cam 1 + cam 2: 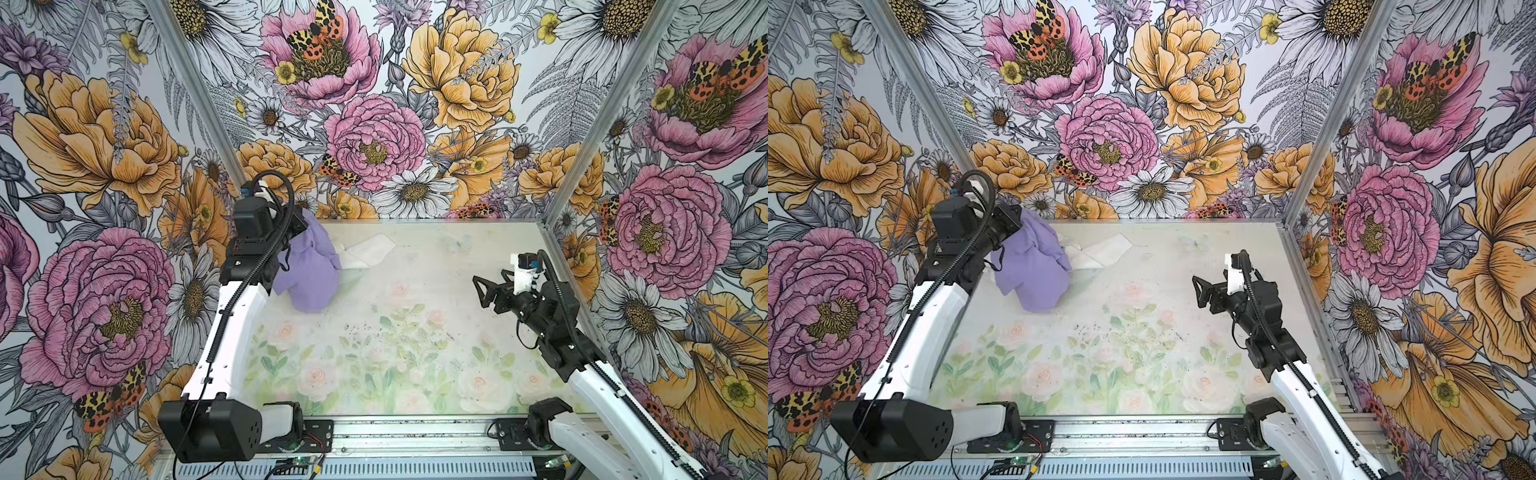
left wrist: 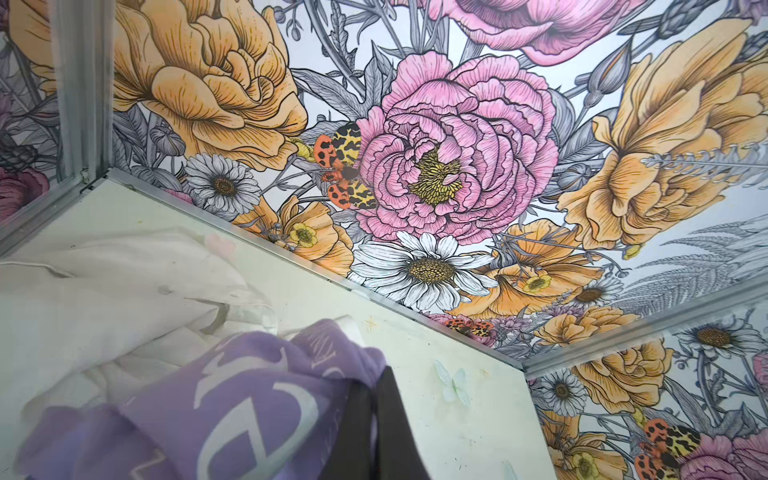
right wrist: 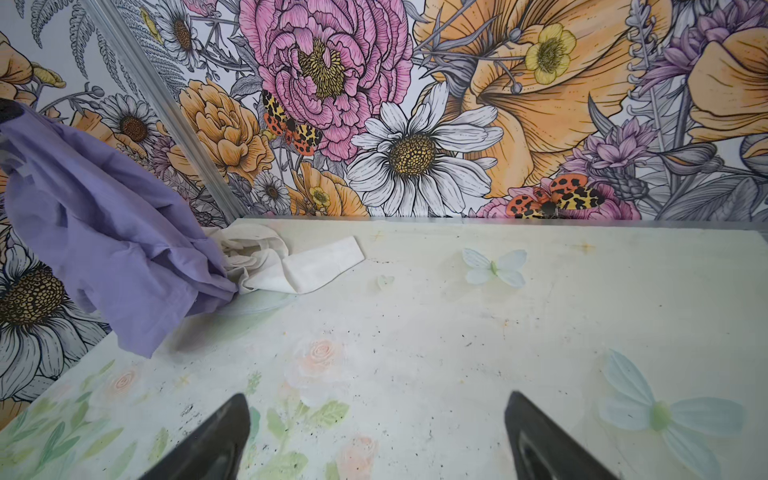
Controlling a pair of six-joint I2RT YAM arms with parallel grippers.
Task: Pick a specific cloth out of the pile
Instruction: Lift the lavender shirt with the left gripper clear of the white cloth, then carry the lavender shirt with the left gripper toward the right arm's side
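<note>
My left gripper point(image 1: 301, 224) point(image 1: 1016, 220) is at the far left of the table and is shut on the top of the lavender cloth point(image 1: 309, 266) point(image 1: 1034, 266). The cloth hangs from it in folds, with its lower end close to the table. In the left wrist view the two dark fingers point(image 2: 388, 399) are pinched together on the cloth point(image 2: 232, 407), which shows pale markings. The white pile point(image 1: 368, 251) point(image 1: 1104, 249) point(image 2: 104, 291) point(image 3: 291, 266) lies just behind and beside the hanging cloth point(image 3: 116, 241). My right gripper point(image 1: 484, 293) point(image 1: 1200, 291) point(image 3: 376, 399) is open and holds nothing, over the right of the table.
The table point(image 1: 415, 332) has a pale floral print with dark specks near its middle. Flower-patterned walls with metal corner posts point(image 1: 552, 216) close it in on three sides. A metal rail point(image 1: 415, 432) carrying both arm bases runs along the front edge.
</note>
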